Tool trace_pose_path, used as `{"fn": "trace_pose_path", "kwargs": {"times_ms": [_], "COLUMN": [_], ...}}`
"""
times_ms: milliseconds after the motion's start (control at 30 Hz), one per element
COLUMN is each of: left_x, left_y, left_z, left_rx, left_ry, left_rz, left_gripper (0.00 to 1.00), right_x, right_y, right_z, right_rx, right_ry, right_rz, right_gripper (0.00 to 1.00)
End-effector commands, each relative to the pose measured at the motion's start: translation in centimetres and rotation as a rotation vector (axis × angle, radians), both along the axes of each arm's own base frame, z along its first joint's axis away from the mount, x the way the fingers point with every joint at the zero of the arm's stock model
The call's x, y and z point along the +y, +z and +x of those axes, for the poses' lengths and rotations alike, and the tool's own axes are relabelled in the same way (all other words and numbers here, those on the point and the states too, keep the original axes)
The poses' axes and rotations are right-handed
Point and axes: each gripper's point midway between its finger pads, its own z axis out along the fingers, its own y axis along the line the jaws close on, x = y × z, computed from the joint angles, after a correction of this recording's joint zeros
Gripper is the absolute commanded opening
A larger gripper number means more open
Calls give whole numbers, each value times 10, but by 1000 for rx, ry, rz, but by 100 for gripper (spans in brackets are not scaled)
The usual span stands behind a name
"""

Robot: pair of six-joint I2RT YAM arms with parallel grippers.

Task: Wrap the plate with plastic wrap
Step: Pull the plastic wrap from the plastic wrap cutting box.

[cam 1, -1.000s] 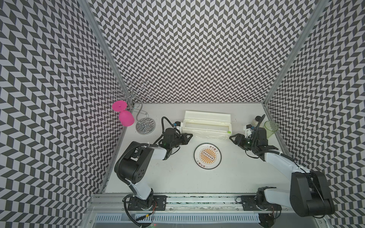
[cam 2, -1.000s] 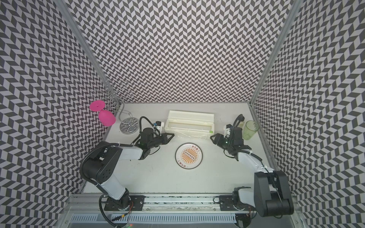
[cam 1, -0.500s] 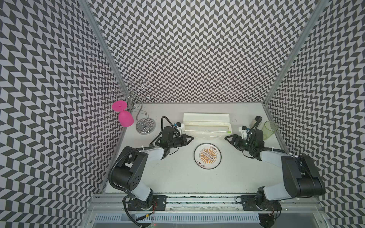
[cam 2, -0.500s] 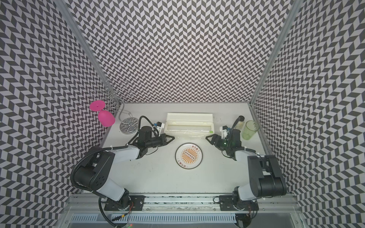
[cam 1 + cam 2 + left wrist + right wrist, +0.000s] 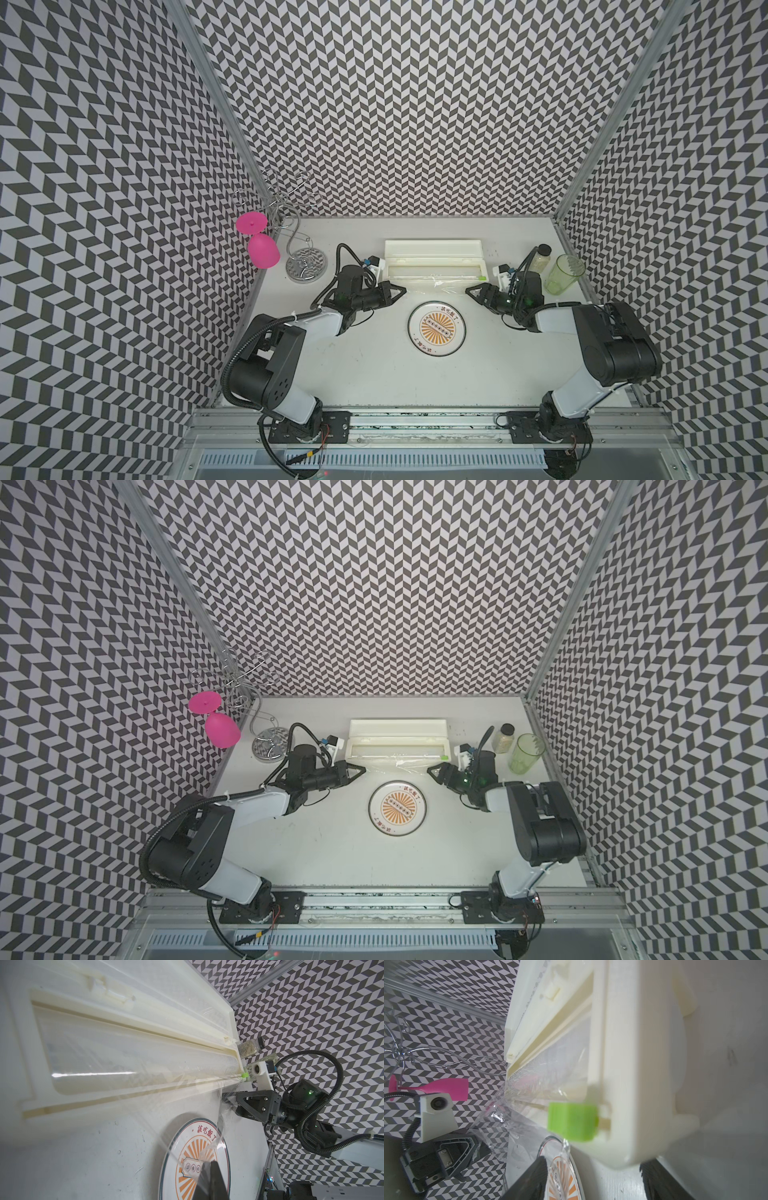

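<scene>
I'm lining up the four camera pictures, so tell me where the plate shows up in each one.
In both top views: the plate lies on the table, just in front of the dispenser box.
Left wrist view: it lies beside the dispenser box, seen partly through the stretched plastic wrap.
Right wrist view: only a slice shows, close to the green tab.
Shared landmark: the green tab at the dispenser box's end.

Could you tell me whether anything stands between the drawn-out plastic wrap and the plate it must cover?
Nothing visible does. The thin transparent plastic wrap stretches from the long cream dispenser box, and the round white orange-sunburst plate lies uncovered just in front of it.
</scene>
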Motion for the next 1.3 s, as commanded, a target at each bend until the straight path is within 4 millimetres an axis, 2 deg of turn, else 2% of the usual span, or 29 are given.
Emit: {"fn": "trace_pose_path", "kwargs": {"times_ms": [0, 133, 233, 333, 400, 500, 633, 733, 1000, 1133, 1267], "left_x": [-2, 1, 3, 7, 11, 15, 19, 22, 26, 27, 32], "left_y": [12, 11, 10, 12, 19, 35, 49, 68, 144, 180, 202], "left_z": [0, 0, 1, 2, 6, 15, 32, 46, 77, 77, 58], "left_rx": [-26, -25, -24, -17, -16, -19, 1, -15, -130, -183, -213], "left_ry": [-22, -14, -9, 5, 24, 48, 70, 82, 103, 104, 102], "left_rz": [-15, -12, -11, -14, -30, -46, -54, -69, -81, -94, -98], "left_gripper": [0, 0, 0, 0, 0, 0, 0, 0, 0, 0, 0], "right_x": [12, 12, 13, 12, 15, 16, 13, 15, 17, 18, 20], "right_y": [23, 27, 30, 35, 48, 75, 102, 131, 223, 261, 283], "right_z": [13, 12, 9, 5, 0, 4, 24, 39, 66, 65, 40], "right_rx": [-113, -119, -113, -100, -97, -108, -101, -133, -259, -312, -333], "right_ry": [35, 28, 30, 22, 27, 24, 15, 19, 11, 20, 44], "right_rz": [46, 64, 79, 99, 139, 160, 116, 121, 144, 160, 173], "right_gripper": [67, 53, 37, 17, 8, 5, 3, 0, 0, 0, 0]}}
